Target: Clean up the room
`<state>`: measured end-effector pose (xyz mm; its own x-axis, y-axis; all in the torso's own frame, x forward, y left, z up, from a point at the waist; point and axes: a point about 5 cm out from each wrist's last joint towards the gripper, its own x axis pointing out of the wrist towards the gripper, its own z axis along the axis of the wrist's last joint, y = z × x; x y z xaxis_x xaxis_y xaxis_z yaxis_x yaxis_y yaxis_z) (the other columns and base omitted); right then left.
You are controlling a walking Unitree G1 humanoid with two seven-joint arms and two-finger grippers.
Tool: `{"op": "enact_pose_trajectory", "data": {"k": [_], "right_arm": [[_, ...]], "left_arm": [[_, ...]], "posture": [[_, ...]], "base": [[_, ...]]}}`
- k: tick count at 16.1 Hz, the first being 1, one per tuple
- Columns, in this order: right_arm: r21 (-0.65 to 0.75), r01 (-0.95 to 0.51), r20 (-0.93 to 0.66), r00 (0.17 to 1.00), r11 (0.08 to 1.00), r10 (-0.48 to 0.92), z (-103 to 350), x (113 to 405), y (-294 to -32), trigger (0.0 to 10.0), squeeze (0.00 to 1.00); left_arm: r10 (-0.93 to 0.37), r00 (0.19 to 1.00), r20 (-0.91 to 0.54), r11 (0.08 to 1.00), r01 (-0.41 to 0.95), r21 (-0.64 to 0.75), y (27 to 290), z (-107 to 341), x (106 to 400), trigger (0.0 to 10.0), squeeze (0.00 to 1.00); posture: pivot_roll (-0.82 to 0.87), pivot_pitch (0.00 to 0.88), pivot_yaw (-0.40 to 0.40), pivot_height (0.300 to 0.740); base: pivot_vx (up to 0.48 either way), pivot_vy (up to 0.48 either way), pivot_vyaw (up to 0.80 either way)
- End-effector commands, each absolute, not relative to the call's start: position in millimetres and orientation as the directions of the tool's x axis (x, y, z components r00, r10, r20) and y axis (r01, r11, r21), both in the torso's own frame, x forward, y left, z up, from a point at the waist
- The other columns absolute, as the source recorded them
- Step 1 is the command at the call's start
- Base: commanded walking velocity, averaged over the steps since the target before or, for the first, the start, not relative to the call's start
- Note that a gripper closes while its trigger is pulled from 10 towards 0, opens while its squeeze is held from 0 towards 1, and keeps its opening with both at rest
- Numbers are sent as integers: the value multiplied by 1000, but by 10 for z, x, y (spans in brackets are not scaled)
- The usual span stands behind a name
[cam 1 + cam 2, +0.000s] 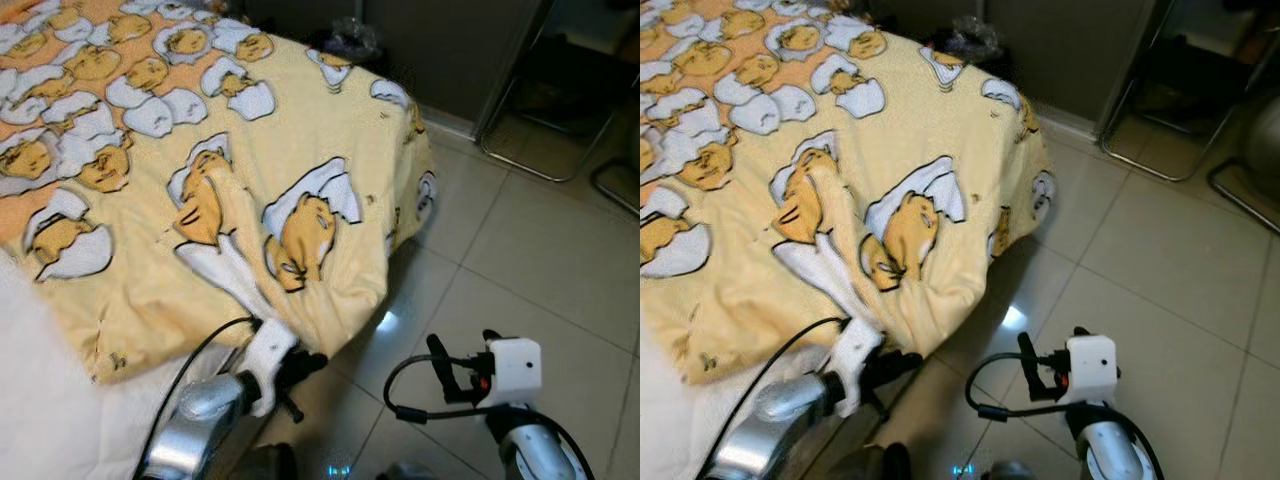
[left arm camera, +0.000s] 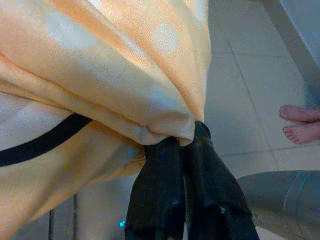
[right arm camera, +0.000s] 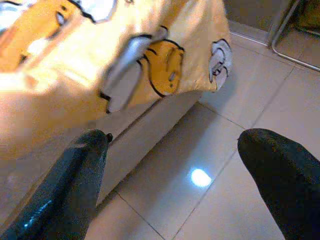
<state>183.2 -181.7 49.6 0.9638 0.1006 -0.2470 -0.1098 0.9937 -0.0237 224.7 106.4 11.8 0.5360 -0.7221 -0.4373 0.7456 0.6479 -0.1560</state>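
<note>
- Left wrist view: the left gripper [image 2: 192, 142] is clenched on a bunched fold at the hem of the yellow blanket [image 1: 210, 190].
- The blanket, printed with egg characters, lies spread over the bed [image 3: 145, 135], its corner drooping over the bed's end toward the tiled floor [image 1: 520, 250].
- The right gripper [image 3: 172, 150] hovers over the floor just beside the bed's corner, fingers spread wide, grasping nothing.
- A person's bare feet [image 2: 300, 122] stand on the floor beyond the blanket.
</note>
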Motion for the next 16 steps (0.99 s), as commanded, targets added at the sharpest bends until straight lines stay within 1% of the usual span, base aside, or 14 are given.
{"op": "enact_pose_trajectory", "data": {"k": [1, 2, 4, 7, 8, 10, 11, 12, 13, 14, 15, 16], "right_arm": [[-20, -114, -259, 960, 993, 105, 478, 1807, -1805, 10000, 0], [-20, -115, -259, 960, 993, 106, 481, 1809, -1807, 10000, 0], [-21, -115, -260, 960, 993, 106, 481, 1805, -1809, 10000, 0], [-21, -112, -260, 960, 993, 103, 483, 1801, -1810, 10000, 0], [-20, -113, -260, 960, 993, 104, 482, 1801, -1807, 10000, 0], [-21, -114, -260, 960, 993, 104, 480, 1804, -1806, 10000, 0], [-22, -112, -259, 961, 993, 103, 482, 1808, -1807, 10000, 0], [-23, -107, -253, 962, 994, 98, 489, 1815, -1810, 10000, 0], [-25, -101, -246, 965, 995, 92, 502, 1822, -1817, 10000, 0], [-32, -83, -228, 971, 996, 74, 532, 1840, -1839, 10000, 0], [-33, -57, -198, 979, 998, 49, 586, 1883, -1864, 10000, 0], [-35, -52, -186, 982, 998, 45, 611, 1903, -1865, 10000, 0]], "left_arm": [[-743, 400, -537, 586, 777, -231, 914, -134, 1974, 10000, 35], [-735, 431, -524, 609, 759, -230, 902, -90, 2041, 10000, 1000], [-744, 426, -515, 604, 758, -247, 883, -63, 2043, 10000, 1000], [-731, 417, -540, 606, 761, -231, 905, -110, 2010, 10000, 1000], [-729, 423, -539, 610, 758, -230, 904, -110, 2019, 10000, 0], [-722, 430, -542, 614, 759, -217, 911, -104, 2040, 10000, 0], [-708, 456, -539, 625, 760, -179, 937, -88, 2070, 10000, 0], [-697, 499, -516, 642, 754, -138, 965, -38, 2127, 10000, 0], [-688, 553, -471, 671, 732, -121, 972, 46, 2202, 10000, 0], [-658, 652, -377, 726, 682, -87, 993, 232, 2351, 10000, 0], [-579, 784, -224, 804, 595, 1, 1049, 550, 2561, 10000, 0], [-536, 828, -162, 837, 546, 21, 1082, 678, 2634, 10000, 0]], "posture": [[-135, 211, 42, 740], [-137, 212, 42, 740], [-137, 212, 43, 740], [-139, 215, 44, 740], [-139, 215, 44, 740], [-139, 214, 44, 740], [-139, 213, 45, 740], [-138, 212, 45, 740], [-138, 211, 46, 740], [-136, 211, 46, 740], [-132, 208, 46, 740], [-132, 208, 46, 740]], "base": [[0, 0, 0], [0, 0, 0], [0, 0, 0], [0, 0, 0], [0, 0, 0], [0, 0, 0], [0, 0, 0], [0, 0, 0], [0, 0, 0], [0, 0, 0], [0, 0, 0], [0, 0, 0]]}}
